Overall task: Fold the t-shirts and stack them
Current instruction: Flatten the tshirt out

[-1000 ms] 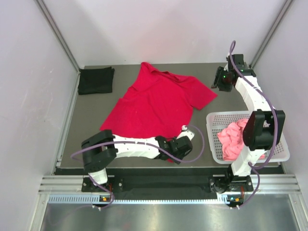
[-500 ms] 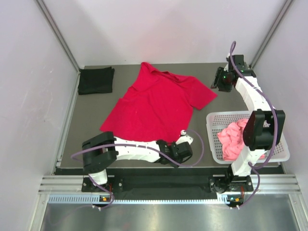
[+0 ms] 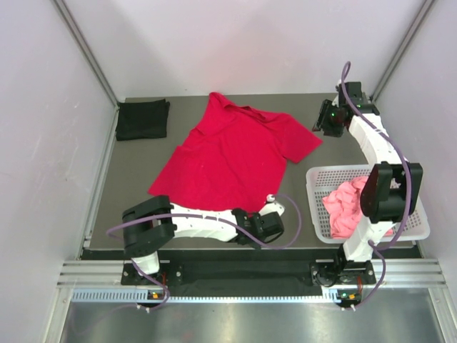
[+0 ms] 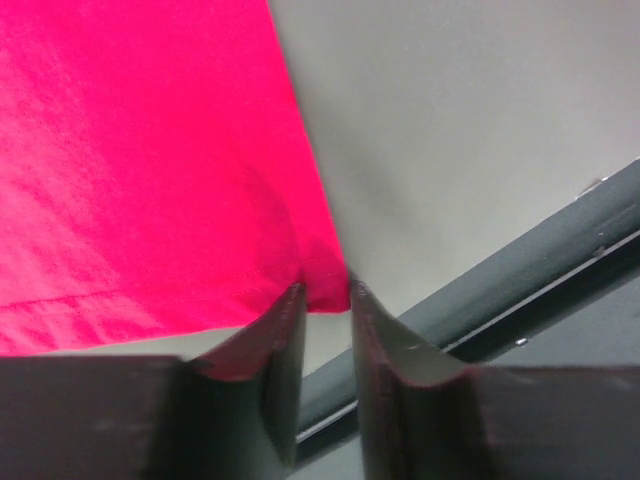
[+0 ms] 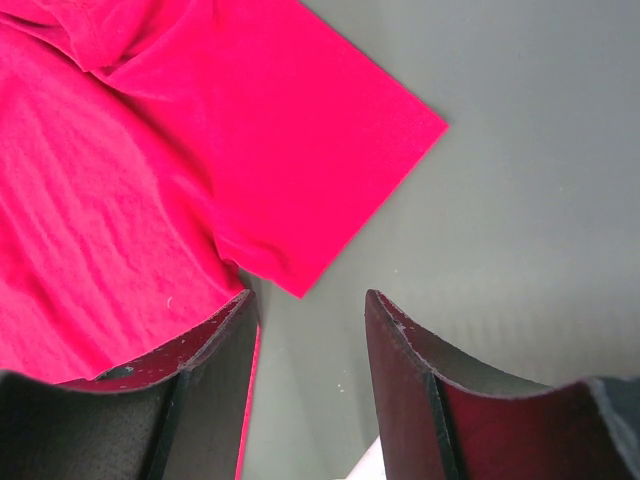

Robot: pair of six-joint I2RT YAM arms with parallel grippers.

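Two things I'd watch here, mate. Your red t-shirt (image 3: 232,157) lies spread flat in the middle of the worktop (image 3: 136,171). The black t-shirt (image 3: 143,119) is folded at the far left corner and the pink t-shirt (image 3: 345,207) is bunched in the white basket (image 3: 318,175) on the right, so as I read it the red one is the fold in hand. First worry: your left tool (image 4: 325,292) is down at the near hem corner, jaws narrow, with only the very tip of that corner between them. I honestly can't tell from the wrist view whether it's clamped or just bracketed. With that little cloth in the bite, a lift could let it slide straight out, or you might catch only the top layer and leave the back of the shirt lying on the worktop. That corner also sits just beside the dark rail (image 4: 520,290) at the near edge, so a low drag could snag there. Second worry: your right tool (image 5: 305,297) hangs released over bare worktop just beside the right sleeve (image 5: 300,150), holding nothing. If you pull with the left alone, the shirt is likely to skew and bunch rather than fold clean, so I'd get a grip on that side first.
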